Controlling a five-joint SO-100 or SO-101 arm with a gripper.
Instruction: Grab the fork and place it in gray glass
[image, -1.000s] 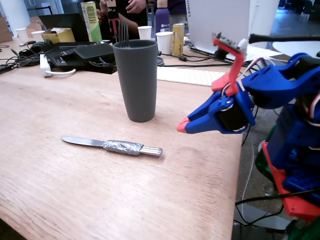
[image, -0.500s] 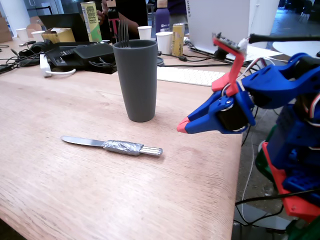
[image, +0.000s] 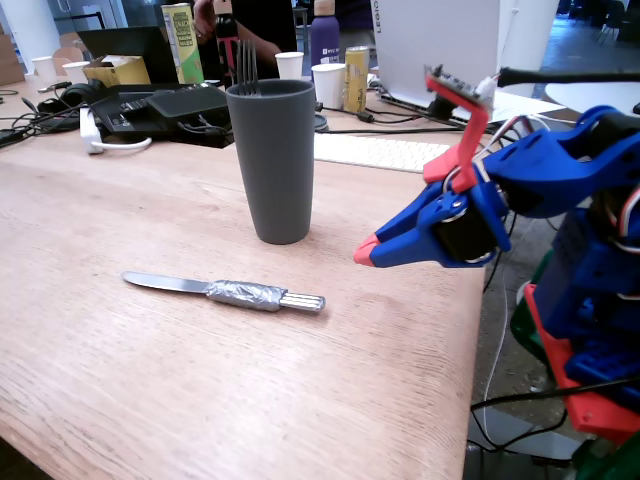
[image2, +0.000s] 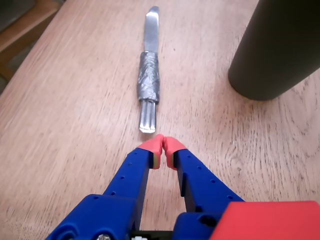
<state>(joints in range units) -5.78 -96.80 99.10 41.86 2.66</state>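
With the fork (image: 246, 68) standing tines-up in the gray glass (image: 273, 160), keep your empty, clenched claw (image2: 162, 145) clear of the knife (image2: 148, 75) on the desk (image: 200, 380).

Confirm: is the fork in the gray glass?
In. The fork's tines poke above the upright gray glass's rim.

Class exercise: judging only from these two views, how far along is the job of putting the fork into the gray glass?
Done: the fork stands in the gray glass, tines poking above the rim. In hand: nothing; the gripper is shut and empty, clear of the glass. Left: apparently nothing; the knife lies on the table.
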